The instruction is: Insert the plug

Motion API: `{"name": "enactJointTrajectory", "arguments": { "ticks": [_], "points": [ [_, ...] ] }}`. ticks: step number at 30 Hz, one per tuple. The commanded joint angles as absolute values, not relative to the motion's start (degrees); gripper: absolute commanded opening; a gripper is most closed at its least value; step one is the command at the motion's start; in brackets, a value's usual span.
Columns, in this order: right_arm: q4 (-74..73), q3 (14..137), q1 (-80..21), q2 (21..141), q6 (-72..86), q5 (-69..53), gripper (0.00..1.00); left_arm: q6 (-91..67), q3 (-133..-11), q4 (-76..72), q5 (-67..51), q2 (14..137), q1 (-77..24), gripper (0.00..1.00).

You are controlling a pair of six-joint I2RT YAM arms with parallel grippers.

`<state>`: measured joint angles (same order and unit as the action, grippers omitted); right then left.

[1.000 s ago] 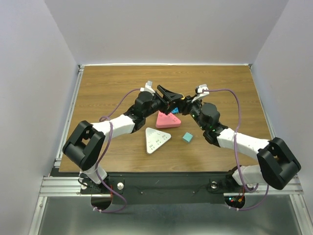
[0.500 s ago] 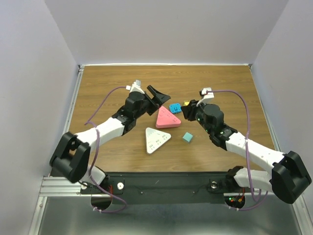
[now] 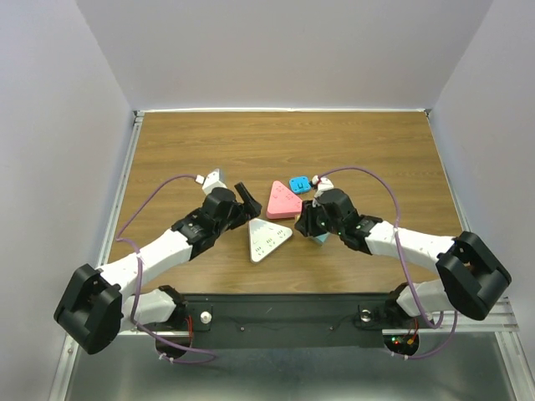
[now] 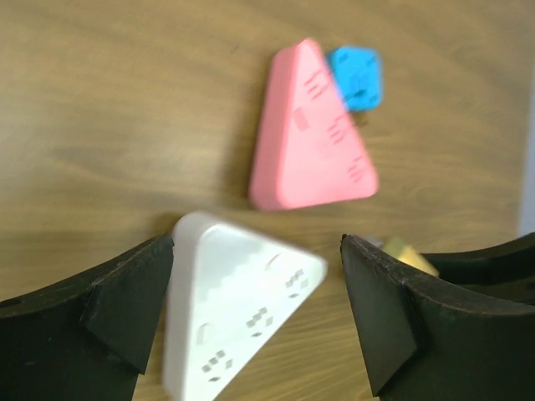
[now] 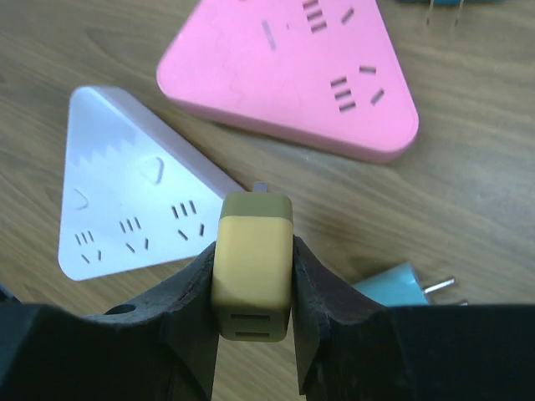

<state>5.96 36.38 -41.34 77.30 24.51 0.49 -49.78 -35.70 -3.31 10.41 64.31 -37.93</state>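
Note:
My right gripper [image 5: 253, 251] is shut on a yellow plug [image 5: 253, 267], its metal prong end pointing forward and hanging just off the white triangular power strip's [image 5: 125, 209] right corner. From above, the right gripper [image 3: 306, 222] sits between the white strip [image 3: 267, 240] and the pink triangular strip [image 3: 282, 201]. My left gripper [image 3: 247, 200] stands open at the white strip's upper left. In the left wrist view its fingers [image 4: 125, 309] straddle the white strip [image 4: 226, 351] from above, nothing held, and the yellow plug [image 4: 410, 257] peeks past the right finger.
A blue plug [image 3: 298, 183] lies behind the pink strip [image 4: 309, 142], touching its far edge. A teal plug [image 5: 401, 288] with bare prongs lies on the wood just right of my right gripper, partly hidden from above. The table's side rails run left and right.
The two grippers, together over the pink strip a second ago, have parted. The left opened wider and drew back left. The right carried the yellow plug down beside the white strip.

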Motion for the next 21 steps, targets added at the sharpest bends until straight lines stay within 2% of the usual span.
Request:
{"name": "enactJointTrajectory", "arguments": {
  "ticks": [1, 21],
  "points": [
    [0.55, 38.85, -41.92, 76.73, 26.63, -0.97, 0.00, -49.30, -32.62, -0.09, 10.64, 61.79, -38.85, 0.92],
    [-0.44, 41.75, -44.03, 87.10, 26.81, -4.05, 0.00, -50.01, -30.93, -0.88, 3.69, 66.97, -43.50, 0.93]
  ]
}}
